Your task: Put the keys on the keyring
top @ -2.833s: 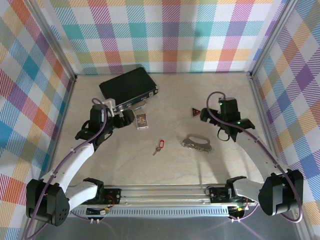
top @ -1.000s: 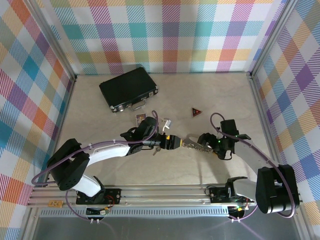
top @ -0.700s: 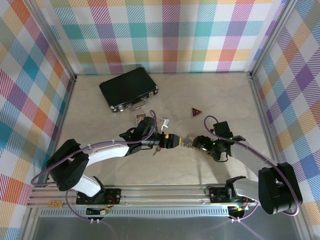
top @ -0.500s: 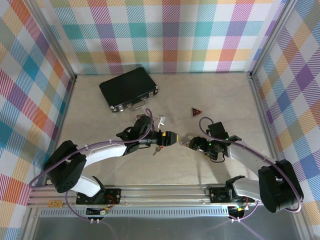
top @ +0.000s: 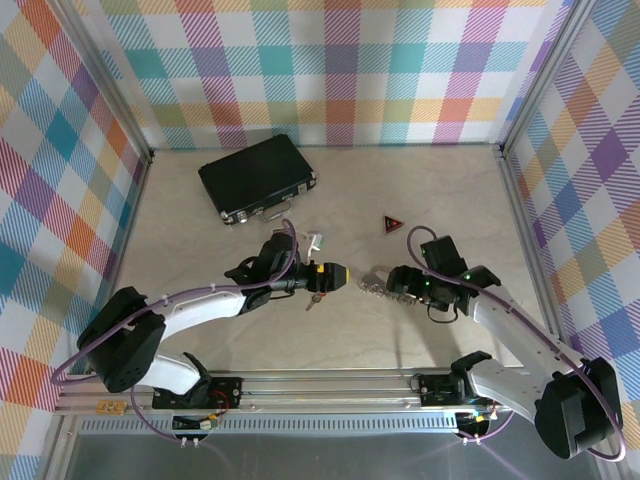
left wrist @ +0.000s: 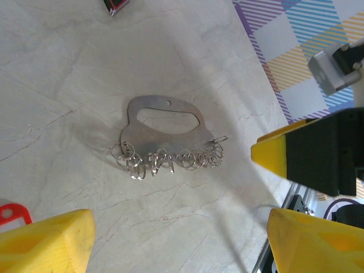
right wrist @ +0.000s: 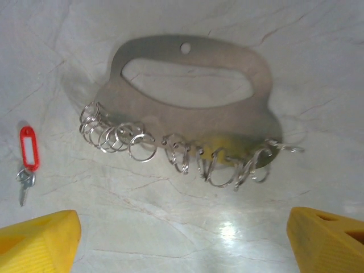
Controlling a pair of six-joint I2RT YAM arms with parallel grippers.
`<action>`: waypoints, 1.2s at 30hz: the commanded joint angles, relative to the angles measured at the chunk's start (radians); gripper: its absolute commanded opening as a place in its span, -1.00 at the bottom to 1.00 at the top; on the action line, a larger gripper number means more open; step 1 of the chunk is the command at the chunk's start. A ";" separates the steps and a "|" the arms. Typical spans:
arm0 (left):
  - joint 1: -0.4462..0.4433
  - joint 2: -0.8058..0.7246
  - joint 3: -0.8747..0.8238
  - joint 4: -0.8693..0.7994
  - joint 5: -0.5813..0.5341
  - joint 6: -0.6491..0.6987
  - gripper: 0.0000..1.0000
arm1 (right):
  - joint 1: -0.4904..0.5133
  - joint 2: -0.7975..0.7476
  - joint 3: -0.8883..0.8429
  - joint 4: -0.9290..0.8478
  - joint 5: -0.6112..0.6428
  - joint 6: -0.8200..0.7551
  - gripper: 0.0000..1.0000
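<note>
The keyring (right wrist: 193, 108) is a flat silvery plate with a cut-out handle and a row of small rings along its near edge. It lies flat on the table, keyring (left wrist: 165, 128) and keyring (top: 373, 288). The keys (right wrist: 27, 156), a small metal key with a red tag, lie on the table to the left of it, keys (top: 317, 297); only the tag's corner (left wrist: 11, 213) shows in the left wrist view. My left gripper (top: 335, 274) (left wrist: 182, 242) stands open above the key, facing the keyring. My right gripper (top: 396, 281) (right wrist: 182, 242) is open at the keyring's right end, holding nothing.
A black case (top: 258, 178) with a metal handle lies at the back left. A dark red triangular piece (top: 392, 224) sits behind the right gripper. Checkered walls close in the table on three sides. The right gripper's yellow-tipped finger (left wrist: 307, 153) stands close to the keyring.
The right gripper has moved down and toward the front of the table, closer over the keyring's right end. The left gripper has moved well to the right, toward the keyring. Both have stayed open; the key has not moved.
</note>
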 commanded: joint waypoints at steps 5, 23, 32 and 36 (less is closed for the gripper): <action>0.014 -0.081 -0.038 0.011 0.026 0.047 0.61 | -0.100 0.066 0.093 -0.116 0.071 -0.125 0.82; 0.031 -0.090 -0.078 0.105 0.103 0.055 0.60 | -0.217 0.199 -0.021 0.058 -0.086 -0.093 0.37; 0.035 -0.034 -0.074 0.185 0.132 0.012 0.58 | -0.223 0.258 -0.022 0.097 -0.095 -0.100 0.17; 0.036 -0.020 -0.070 0.192 0.135 0.000 0.57 | -0.223 0.262 -0.025 0.112 -0.105 -0.093 0.09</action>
